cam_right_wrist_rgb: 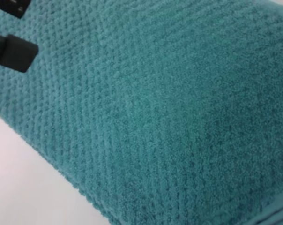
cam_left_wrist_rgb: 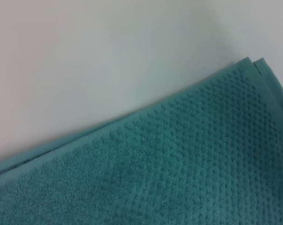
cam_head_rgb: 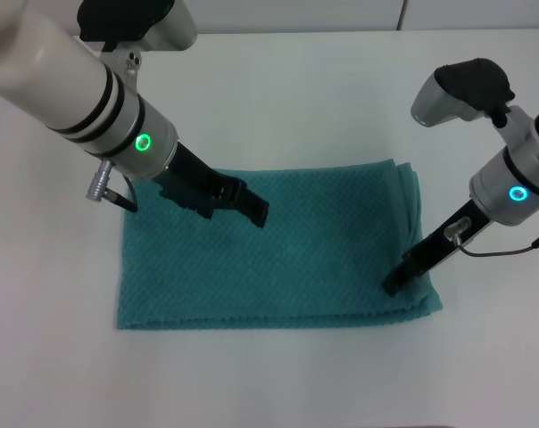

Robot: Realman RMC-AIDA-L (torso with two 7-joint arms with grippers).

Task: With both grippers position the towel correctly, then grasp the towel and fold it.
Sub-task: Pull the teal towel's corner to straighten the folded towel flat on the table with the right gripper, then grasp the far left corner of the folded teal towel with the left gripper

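The teal waffle-weave towel lies flat on the white table, folded in layers, its long side running left to right. My left gripper hovers over the towel's far left-middle part, its two black fingers apart and holding nothing. My right gripper's fingertips show in the right wrist view, with cloth between them. My right gripper points down onto the towel near its front right corner, its tip touching the cloth. The left wrist view shows the towel with its layered far edge and a corner. The towel fills the right wrist view.
The white table surrounds the towel on every side. A grey cable loops off the right wrist just right of the towel. A wall seam runs along the table's far edge.
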